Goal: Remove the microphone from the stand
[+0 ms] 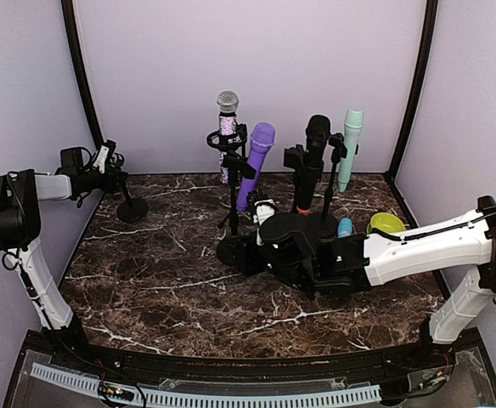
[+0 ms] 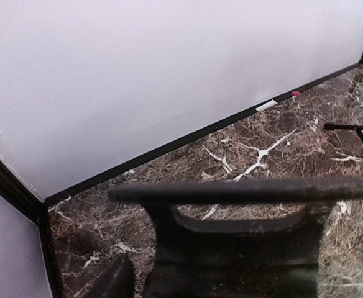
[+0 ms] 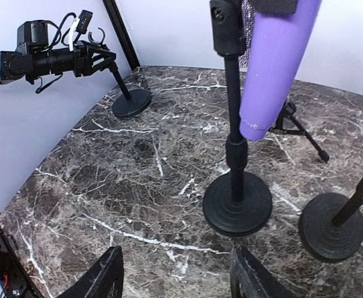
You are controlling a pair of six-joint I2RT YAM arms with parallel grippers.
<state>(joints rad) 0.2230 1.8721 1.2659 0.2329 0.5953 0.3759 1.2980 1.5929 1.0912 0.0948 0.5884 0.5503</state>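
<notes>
Top external view: four microphones sit in clips along the back of the marble table [image 1: 171, 289], a silver one [image 1: 228, 103], a purple microphone [image 1: 260, 143], a black one [image 1: 317, 133] and a pale teal one [image 1: 352, 127], each on its own stand. A fifth stand [image 1: 132, 209], bare, is at the left rear with the left gripper [image 1: 105, 161] at its top; its jaws are about half open. The right gripper [image 3: 175, 273] hangs well above the table before the purple microphone's round base [image 3: 237, 202], fingers well apart, holding nothing. One yellow-green bowl [image 1: 386, 223] sits on the right.
</notes>
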